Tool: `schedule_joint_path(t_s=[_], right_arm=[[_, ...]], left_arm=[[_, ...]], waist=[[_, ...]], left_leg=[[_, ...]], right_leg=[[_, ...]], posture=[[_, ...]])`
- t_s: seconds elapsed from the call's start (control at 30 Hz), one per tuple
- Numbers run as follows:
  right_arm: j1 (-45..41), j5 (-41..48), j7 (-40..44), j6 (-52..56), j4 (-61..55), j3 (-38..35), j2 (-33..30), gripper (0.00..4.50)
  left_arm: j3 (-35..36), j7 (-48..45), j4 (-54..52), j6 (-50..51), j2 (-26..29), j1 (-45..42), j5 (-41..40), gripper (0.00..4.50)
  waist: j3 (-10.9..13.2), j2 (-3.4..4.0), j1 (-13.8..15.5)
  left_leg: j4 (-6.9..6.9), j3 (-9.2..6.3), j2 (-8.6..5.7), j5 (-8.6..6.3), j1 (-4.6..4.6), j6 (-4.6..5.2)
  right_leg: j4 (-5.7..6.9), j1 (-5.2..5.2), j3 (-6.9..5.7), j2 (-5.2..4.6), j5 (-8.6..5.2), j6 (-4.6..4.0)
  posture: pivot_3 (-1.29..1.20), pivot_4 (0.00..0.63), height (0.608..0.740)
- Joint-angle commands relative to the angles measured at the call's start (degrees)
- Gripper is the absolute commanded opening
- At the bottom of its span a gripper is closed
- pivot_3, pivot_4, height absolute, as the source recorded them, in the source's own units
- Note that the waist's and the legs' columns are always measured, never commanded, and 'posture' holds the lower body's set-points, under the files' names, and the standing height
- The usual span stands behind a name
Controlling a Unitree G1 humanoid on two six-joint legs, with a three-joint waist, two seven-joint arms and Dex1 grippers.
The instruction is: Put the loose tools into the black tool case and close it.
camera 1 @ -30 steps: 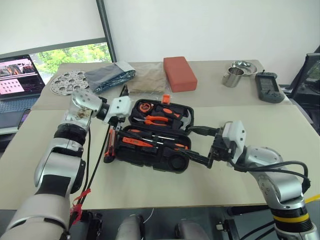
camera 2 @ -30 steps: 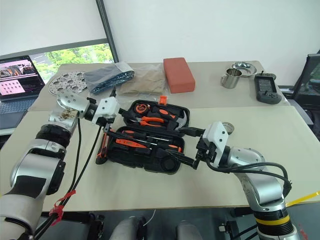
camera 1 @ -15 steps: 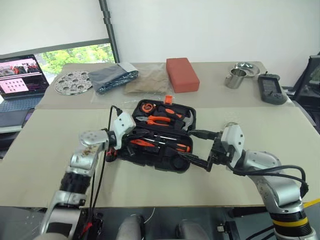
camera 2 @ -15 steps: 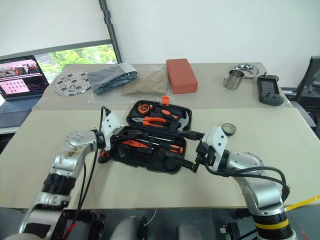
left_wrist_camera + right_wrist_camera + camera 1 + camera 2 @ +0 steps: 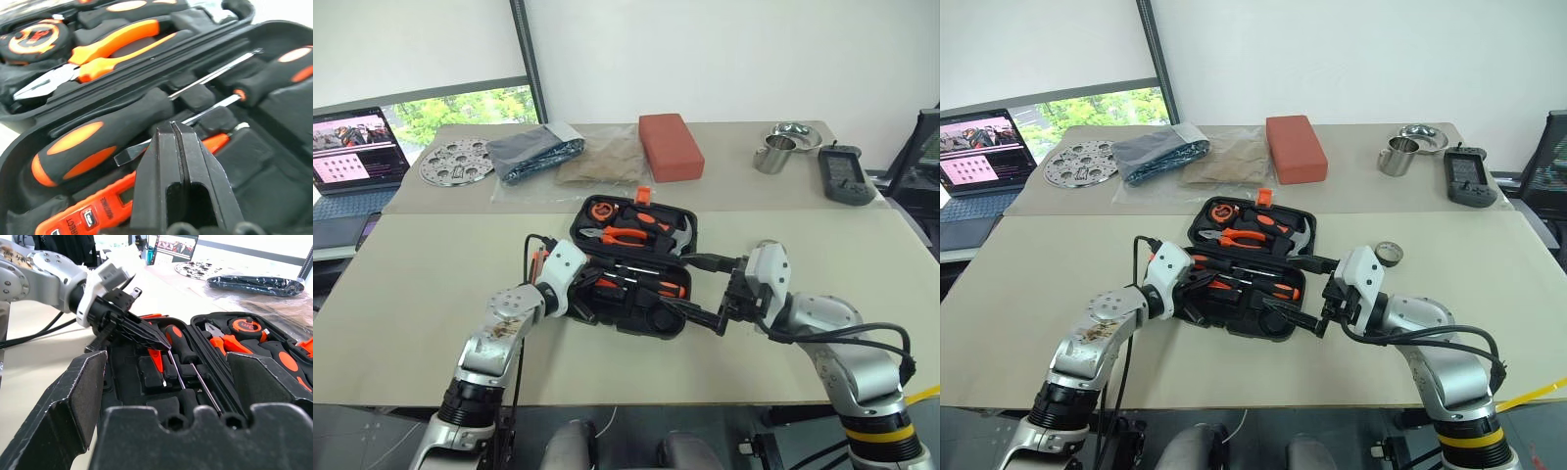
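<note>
Left claw (image 5: 177,128) pressed together, empty, tip over the screwdrivers (image 5: 98,139) seated in the near half of the black tool case (image 5: 636,269). Right claw (image 5: 705,289) spread wide around the case's near right corner. Case lies open on the worktop (image 5: 411,264); tape roll (image 5: 1389,254) sits apart beside the right arm.

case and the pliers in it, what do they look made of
Case: black moulded plastic by the look, matt, with shaped slots and rounded edges. Pliers: bare grey metal jaws with a dull shine; handles in glossy orange, probably plastic or rubber sleeves, hard to tell which.
</note>
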Motion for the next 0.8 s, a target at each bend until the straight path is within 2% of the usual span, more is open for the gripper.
schedule_joint_path(t_s=[0.03, 0.5, 0.8], right_arm=[[-1.13, 1.12, -0.02, -0.37, -1.71, -0.61, -0.34, 4.5], [-1.44, 1.32, -0.11, 0.59, -2.45, -0.89, -0.87, 4.5], [-0.93, 1.59, 0.22, 0.08, -2.67, -0.72, -0.52, 4.5]], left_arm=[[-0.55, 3.09, -2.47, 2.11, -0.46, 1.23, 0.76, 0.03], [1.25, 10.14, -2.18, 10.66, -3.34, 3.98, -1.7, 0.03], [1.2, 6.26, -5.57, -2.08, -0.97, 4.39, -2.68, 0.03]], waist=[[0.0, 0.0, -0.18], [0.0, 0.0, -0.44], [0.01, -0.02, -0.44]], left_leg=[[-0.01, 0.0, 0.01, 0.0, 0.02, 0.0], [-0.2, -0.02, 0.01, -0.01, 0.53, -0.01], [-0.24, -0.01, -0.01, -0.01, 0.52, -0.02]], right_leg=[[0.0, 0.01, 0.02, 0.01, 0.0, 0.0], [-0.18, 0.57, 0.02, -0.05, 0.0, 0.0], [-0.26, 0.58, 0.01, -0.1, 0.0, -0.01]], posture=[[0.0, 0.15, 0.74], [0.0, 0.15, 0.74], [0.0, 0.15, 0.74]])
